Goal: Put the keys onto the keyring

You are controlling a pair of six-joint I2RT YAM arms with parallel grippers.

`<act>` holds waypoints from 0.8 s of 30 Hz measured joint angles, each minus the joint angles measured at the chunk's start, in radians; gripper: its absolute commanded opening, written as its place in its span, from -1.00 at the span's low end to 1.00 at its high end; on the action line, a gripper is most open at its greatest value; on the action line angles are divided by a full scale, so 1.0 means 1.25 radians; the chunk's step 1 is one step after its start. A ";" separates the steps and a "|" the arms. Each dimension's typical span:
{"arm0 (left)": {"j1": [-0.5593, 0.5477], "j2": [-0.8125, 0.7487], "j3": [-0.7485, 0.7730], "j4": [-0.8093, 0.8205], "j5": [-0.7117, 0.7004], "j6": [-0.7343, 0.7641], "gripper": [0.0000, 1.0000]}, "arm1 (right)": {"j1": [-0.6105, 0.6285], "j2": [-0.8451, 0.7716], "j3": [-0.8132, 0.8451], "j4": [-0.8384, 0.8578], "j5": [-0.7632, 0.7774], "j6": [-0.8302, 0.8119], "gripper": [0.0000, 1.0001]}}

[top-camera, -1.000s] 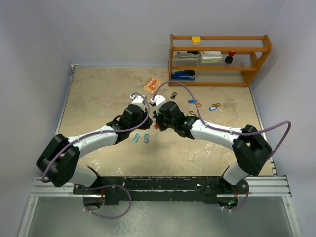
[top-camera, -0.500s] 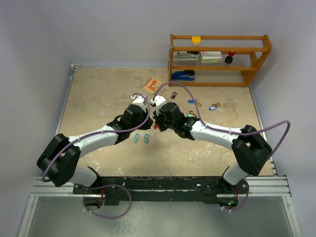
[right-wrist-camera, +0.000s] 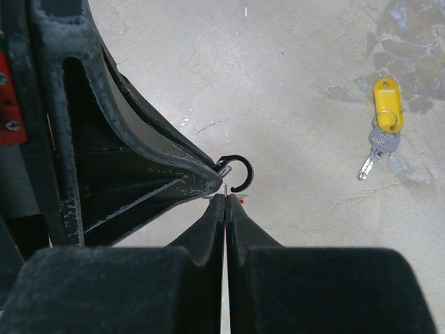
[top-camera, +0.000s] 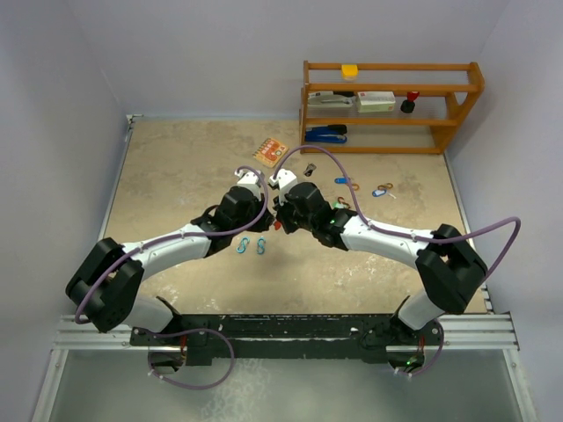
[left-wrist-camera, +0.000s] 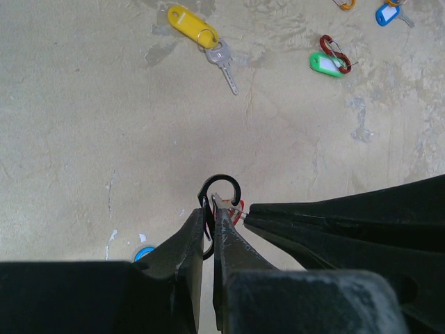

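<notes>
Threading is in hand, I judge. The left claw (left-wrist-camera: 211, 212) is pinched on the black hook-shaped keyring (left-wrist-camera: 221, 177) over the table (left-wrist-camera: 83, 139). The right claw (right-wrist-camera: 225, 198), squeezed tight on what looks like a red-tagged silver key (left-wrist-camera: 238, 207), presents it at the hook's mouth. The next move calls for slipping the key's hole over the hook tip. Both arms reach forward, converging tip to tip. A yellow-tagged key (left-wrist-camera: 198, 31) lies well apart.

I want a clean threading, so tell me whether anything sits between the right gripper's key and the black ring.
Nothing visible does. The right gripper, shut on the red-tagged key, sits right at the black ring pinched by the left gripper. The key itself is mostly hidden by the jaws.
</notes>
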 measured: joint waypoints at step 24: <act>0.000 -0.021 0.000 -0.008 0.018 0.006 -1.00 | 0.000 0.000 0.000 -0.001 0.031 -0.002 -1.00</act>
